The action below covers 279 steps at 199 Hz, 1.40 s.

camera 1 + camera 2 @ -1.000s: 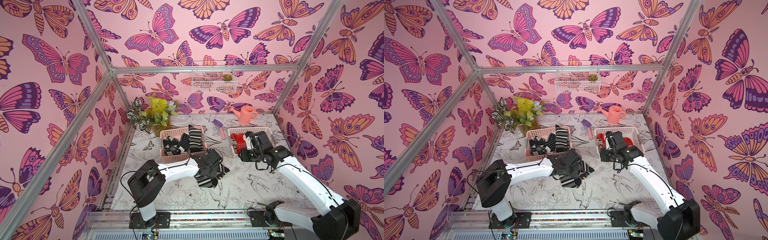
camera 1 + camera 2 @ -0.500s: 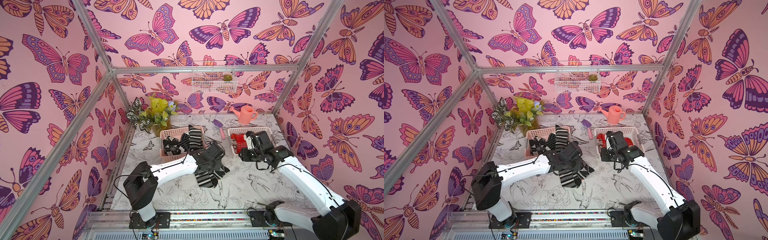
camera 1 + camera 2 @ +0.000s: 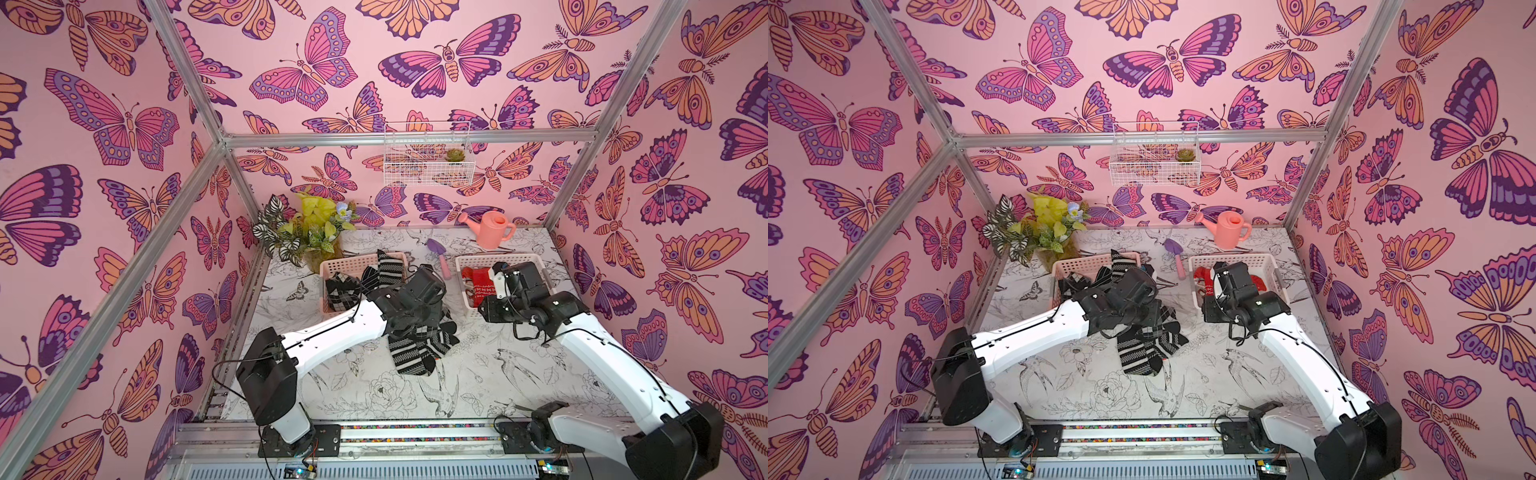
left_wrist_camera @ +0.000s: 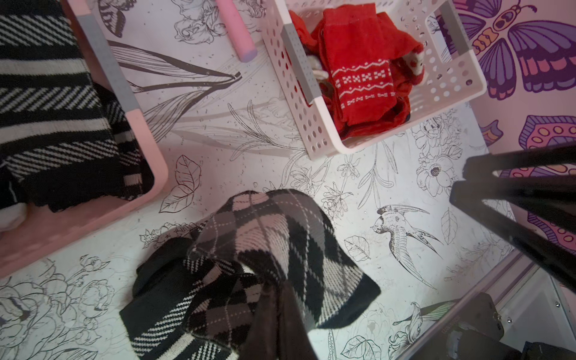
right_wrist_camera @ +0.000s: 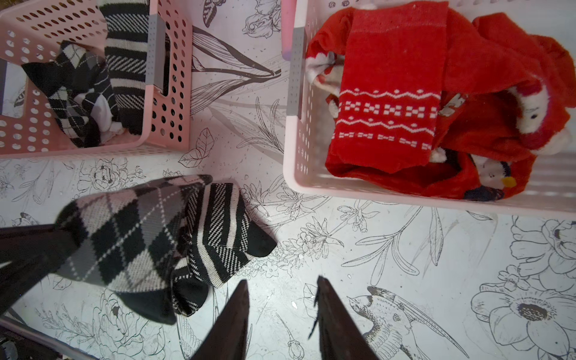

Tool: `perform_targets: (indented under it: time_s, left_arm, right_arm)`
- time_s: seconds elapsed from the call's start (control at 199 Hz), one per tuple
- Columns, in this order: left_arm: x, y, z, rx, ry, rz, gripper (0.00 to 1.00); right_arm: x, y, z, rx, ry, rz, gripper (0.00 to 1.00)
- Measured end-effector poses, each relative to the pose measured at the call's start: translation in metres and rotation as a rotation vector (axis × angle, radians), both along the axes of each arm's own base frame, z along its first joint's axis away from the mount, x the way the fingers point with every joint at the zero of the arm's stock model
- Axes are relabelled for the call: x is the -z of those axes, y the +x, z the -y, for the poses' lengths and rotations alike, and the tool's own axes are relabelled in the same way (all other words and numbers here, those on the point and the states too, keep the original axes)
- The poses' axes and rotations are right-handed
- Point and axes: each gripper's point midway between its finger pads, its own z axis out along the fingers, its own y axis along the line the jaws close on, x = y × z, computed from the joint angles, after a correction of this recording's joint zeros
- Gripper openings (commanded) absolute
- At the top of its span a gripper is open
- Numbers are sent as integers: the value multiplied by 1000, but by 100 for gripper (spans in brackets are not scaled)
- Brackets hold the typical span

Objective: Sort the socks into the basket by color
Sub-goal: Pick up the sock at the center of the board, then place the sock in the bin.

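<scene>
My left gripper (image 4: pixel 276 293) is shut on a black, grey and white argyle sock (image 4: pixel 274 237), which hangs from it above the loose black-and-white socks (image 3: pixel 419 351) in the middle of the table. Behind them on the left, a pink basket (image 3: pixel 332 266) holds striped and argyle socks (image 5: pixel 124 62). The pale basket (image 3: pixel 536 259) on the right holds red socks (image 5: pixel 389 93) with white patterns. My right gripper (image 5: pixel 282 288) stands open over bare table in front of that basket, with nothing between its fingers. The lifted argyle sock (image 5: pixel 124 237) hangs to its left.
A pink-handled trowel (image 3: pixel 441 257) lies between the two baskets. A pink watering can (image 3: pixel 490 228) stands at the back right and a potted plant (image 3: pixel 307 232) at the back left. A wire shelf (image 3: pixel 428 162) hangs on the back wall.
My left arm has risen and moved back towards the left basket, carrying the argyle sock up off the pile. The right arm has stayed where it was.
</scene>
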Motion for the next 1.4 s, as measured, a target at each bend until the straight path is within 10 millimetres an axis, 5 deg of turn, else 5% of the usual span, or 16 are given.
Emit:
perform_targets:
  time_s: [0.562, 1.399]
  left_arm:
    - [-69, 41, -56, -98, -54, 128, 4]
    - [-91, 121, -175, -287, -11, 189, 4]
  right_arm:
    - [0, 0, 0, -1, 0, 0, 39]
    - [11, 6, -4, -14, -10, -36, 39]
